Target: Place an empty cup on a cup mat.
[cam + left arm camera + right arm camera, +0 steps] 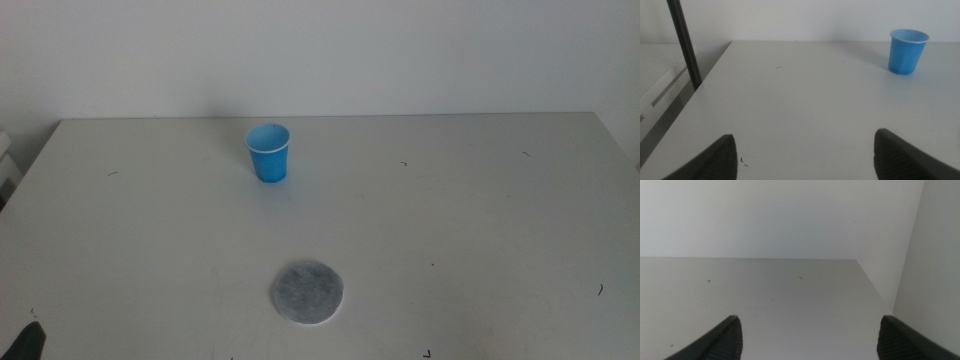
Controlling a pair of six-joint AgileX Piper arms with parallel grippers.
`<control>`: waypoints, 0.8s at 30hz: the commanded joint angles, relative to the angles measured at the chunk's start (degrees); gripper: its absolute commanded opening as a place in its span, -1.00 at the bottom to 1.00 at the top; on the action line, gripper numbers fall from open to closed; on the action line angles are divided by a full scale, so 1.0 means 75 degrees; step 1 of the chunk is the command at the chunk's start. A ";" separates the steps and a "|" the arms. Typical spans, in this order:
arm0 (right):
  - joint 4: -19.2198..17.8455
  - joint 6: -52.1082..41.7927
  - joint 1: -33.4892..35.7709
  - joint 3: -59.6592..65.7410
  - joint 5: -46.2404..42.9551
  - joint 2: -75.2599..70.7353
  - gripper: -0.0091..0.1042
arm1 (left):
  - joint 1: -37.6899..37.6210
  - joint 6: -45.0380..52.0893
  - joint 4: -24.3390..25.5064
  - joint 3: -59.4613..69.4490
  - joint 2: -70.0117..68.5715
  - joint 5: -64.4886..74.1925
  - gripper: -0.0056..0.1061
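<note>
Blue cup (268, 153) sits upright on the white table (480, 220), toward the far side, nothing touching it. Grey mat (307, 294) lies flat nearer to me, well apart from the cup and bare. My left gripper (805, 155) hangs low over the table's left part, jaws spread wide, cup off in the distance. My right gripper (807, 337) is spread wide too, gripping nothing, over bare table by the right edge.

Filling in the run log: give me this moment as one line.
cup: upright, far side of table | cup mat: near, bare | left claw: open, moving | right claw: open, waiting | cup: ungrasped
</note>
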 commanded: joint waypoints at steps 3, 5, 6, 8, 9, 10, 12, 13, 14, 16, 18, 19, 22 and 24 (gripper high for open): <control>-0.0069 -0.0065 0.0015 -0.0088 -0.0595 -0.0146 0.82 | -0.0002 -0.0113 -0.0054 -0.0738 0.0699 -0.0610 0.94; -0.0069 -0.0065 0.0015 -0.0088 -0.0595 -0.0146 0.82 | -0.0002 -0.0113 -0.0054 -0.1001 0.1006 -0.0610 0.94; -0.0069 -0.0065 0.0015 -0.0088 -0.0595 -0.0146 0.82 | -0.0002 -0.0113 -0.0054 -0.1160 0.1192 -0.0610 0.94; -0.0069 -0.0065 0.0015 -0.0088 -0.0595 -0.0146 0.82 | -0.0002 -0.0113 -0.0054 -0.1509 0.1572 -0.0610 0.94; -0.0069 -0.0065 0.0015 -0.0088 -0.0595 -0.0146 0.82 | -0.0002 -0.0113 -0.0054 -0.1713 0.1805 -0.0610 0.94; -0.0069 -0.0065 0.0015 -0.0088 -0.0595 -0.0146 0.82 | -0.0021 -0.0113 -0.0060 -0.1938 0.2064 -0.0610 0.94; -0.0069 -0.0065 0.0015 -0.0088 -0.0595 -0.0146 0.82 | -0.0131 -0.0113 -0.0060 -0.2391 0.2624 -0.0610 0.94; -0.0069 -0.0065 0.0015 -0.0088 -0.0595 -0.0146 0.82 | -0.0232 -0.0113 -0.0052 -0.2663 0.2928 -0.0610 0.94; -0.0069 -0.0065 0.0015 -0.0088 -0.0595 -0.0146 0.82 | -0.0329 -0.0113 -0.0052 -0.2832 0.3115 -0.0610 0.94; -0.0069 -0.0065 0.0015 -0.0088 -0.0595 -0.0146 0.82 | -0.0637 -0.0113 -0.0052 -0.3489 0.3848 -0.0610 0.94; -0.0069 -0.0065 0.0015 -0.0088 -0.0595 -0.0146 0.82 | -0.0873 -0.0113 -0.0046 -0.4131 0.4489 -0.0610 0.94; -0.0069 -0.0065 0.0015 -0.0088 -0.0595 -0.0146 0.82 | -0.0965 -0.0113 -0.0046 -0.4398 0.4865 -0.0610 0.94; -0.0069 -0.0065 0.0015 -0.0088 -0.0595 -0.0146 0.82 | -0.1258 -0.0113 -0.0046 -0.5420 0.5964 -0.0610 0.94; -0.0069 -0.0065 0.0015 -0.0088 -0.0595 -0.0146 0.82 | -0.1399 -0.0113 -0.0046 -0.6055 0.6624 -0.0610 0.94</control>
